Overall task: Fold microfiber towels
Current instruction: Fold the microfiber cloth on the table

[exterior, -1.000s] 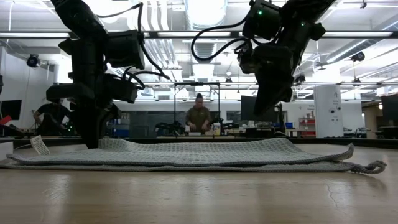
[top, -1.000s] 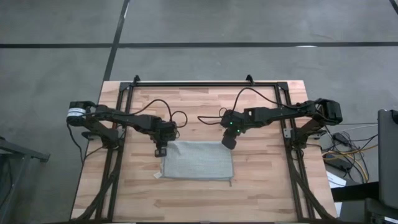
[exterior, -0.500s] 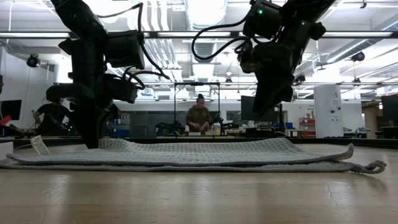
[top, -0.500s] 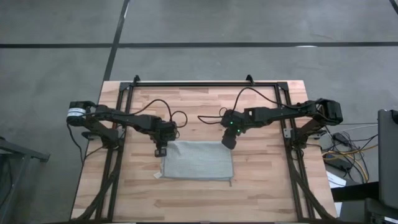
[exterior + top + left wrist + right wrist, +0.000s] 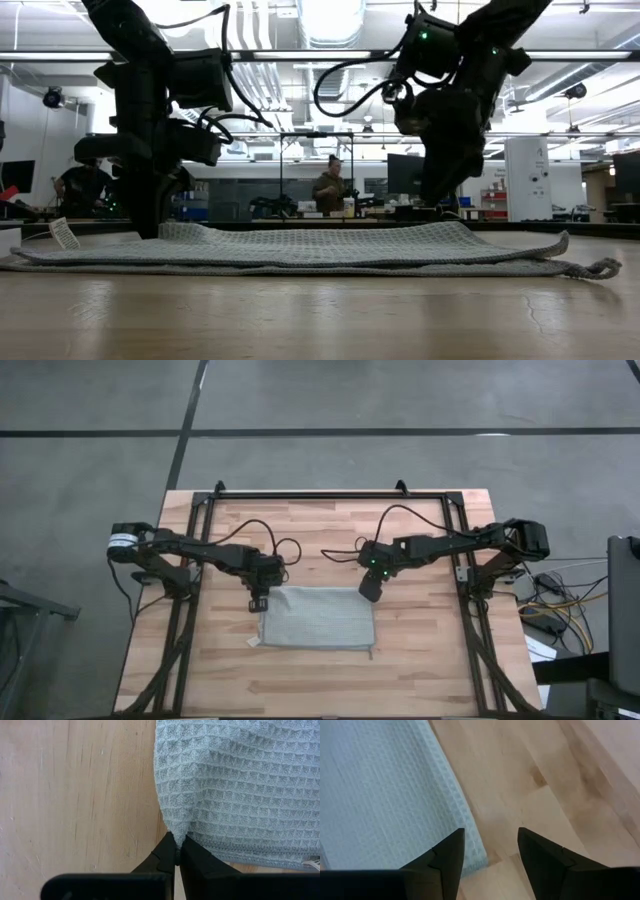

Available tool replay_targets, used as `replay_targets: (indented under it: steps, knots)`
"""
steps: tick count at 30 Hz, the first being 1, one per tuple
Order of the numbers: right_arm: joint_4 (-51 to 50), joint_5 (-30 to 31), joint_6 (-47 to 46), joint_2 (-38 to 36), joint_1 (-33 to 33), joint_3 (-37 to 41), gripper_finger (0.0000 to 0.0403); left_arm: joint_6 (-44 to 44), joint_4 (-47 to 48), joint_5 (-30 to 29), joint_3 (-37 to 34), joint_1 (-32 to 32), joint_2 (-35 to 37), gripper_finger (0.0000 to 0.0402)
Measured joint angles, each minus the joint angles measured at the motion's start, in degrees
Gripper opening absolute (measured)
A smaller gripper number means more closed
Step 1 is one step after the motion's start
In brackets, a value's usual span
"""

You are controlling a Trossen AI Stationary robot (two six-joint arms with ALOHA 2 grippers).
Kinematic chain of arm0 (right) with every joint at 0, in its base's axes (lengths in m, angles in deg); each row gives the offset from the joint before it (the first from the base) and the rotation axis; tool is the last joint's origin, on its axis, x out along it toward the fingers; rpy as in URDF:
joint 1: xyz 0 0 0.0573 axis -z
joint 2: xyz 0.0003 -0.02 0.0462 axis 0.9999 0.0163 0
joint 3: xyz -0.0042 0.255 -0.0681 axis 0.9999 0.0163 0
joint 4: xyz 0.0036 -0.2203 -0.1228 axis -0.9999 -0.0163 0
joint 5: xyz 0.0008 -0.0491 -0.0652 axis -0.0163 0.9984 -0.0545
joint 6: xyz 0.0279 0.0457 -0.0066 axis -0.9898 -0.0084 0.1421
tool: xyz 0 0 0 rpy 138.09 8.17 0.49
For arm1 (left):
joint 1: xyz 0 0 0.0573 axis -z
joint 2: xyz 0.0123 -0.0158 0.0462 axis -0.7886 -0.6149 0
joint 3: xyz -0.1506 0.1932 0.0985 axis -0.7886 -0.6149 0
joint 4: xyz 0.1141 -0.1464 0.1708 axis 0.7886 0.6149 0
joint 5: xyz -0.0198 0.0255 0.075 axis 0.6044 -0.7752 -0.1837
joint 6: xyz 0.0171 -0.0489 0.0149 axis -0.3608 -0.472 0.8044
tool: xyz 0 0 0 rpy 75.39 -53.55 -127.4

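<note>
High view shows the towel (image 5: 318,618) lying mid-table, already folded to a rectangle. The left gripper (image 5: 177,854) pinches its far-left corner, jaws narrowed on the cloth. The right gripper (image 5: 490,851) stands part open and empty just above the far-right corner, holding nothing. The first fold looks done; the next likely needs the left to keep its hold while the right grips the far-right corner for a crosswise fold. Bare table (image 5: 420,670) lies on every side, with the frame rails well apart.

Towel (image 5: 318,619): was grey-green, with a waffle grid pattern.
Tag (image 5: 64,233): was white.
Table (image 5: 320,685): was light wood, in planks.
Arms: were dark black.
</note>
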Motion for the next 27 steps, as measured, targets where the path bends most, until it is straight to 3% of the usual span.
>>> replay_targets:
  steps: [27]
  knots:
    - [3.86, -5.62, 0.15, 5.88, -2.70, 1.39, 0.0180, 0.02, -0.33, 0.02, -0.07, 0.04, 0.00, 0.0014]
